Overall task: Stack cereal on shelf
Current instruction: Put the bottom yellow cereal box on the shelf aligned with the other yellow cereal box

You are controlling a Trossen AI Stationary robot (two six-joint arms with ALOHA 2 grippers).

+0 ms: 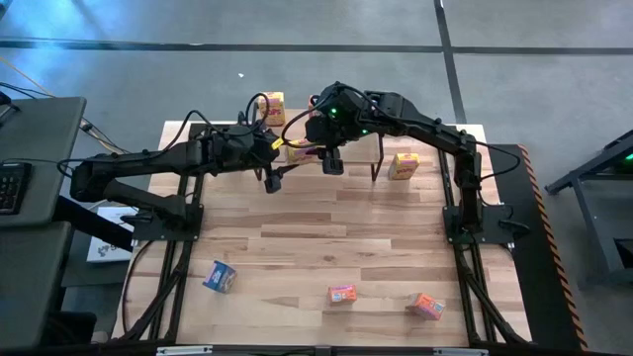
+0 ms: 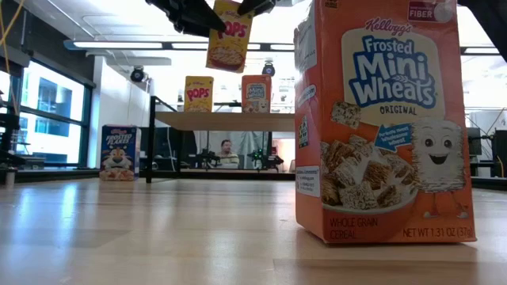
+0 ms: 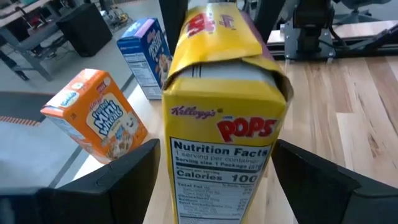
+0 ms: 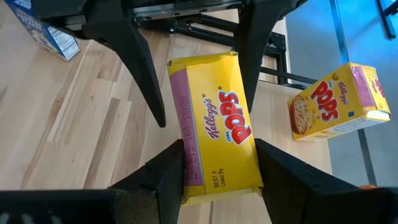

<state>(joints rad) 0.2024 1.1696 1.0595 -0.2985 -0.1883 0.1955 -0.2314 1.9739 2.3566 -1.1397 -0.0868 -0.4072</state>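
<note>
Nearest the low camera, an orange Mini-Wheats box (image 2: 384, 119) is seen standing upright on the bench (image 1: 297, 247), not yet collected. A blue Frosted Flakes box (image 2: 118, 152) also stands on the bench to one side, and the high view shows a second orange box (image 1: 341, 294) lying near the front edge.

On the shelf (image 2: 226, 120) two boxes are already placed upright: a yellow Pops box (image 2: 198, 93) and an orange box (image 2: 256, 93) beside it.

Above the shelf a held Pops box (image 4: 217, 127) is carried in the air. It is clamped by the right gripper (image 4: 217, 165) across its narrow sides, while the left gripper (image 3: 214, 180) sits around the same box with its fingers spread wide, apparently not pinching it.

The task is judged to be in its early part: two boxes shelved, one in transit, and several left on the bench.
</note>
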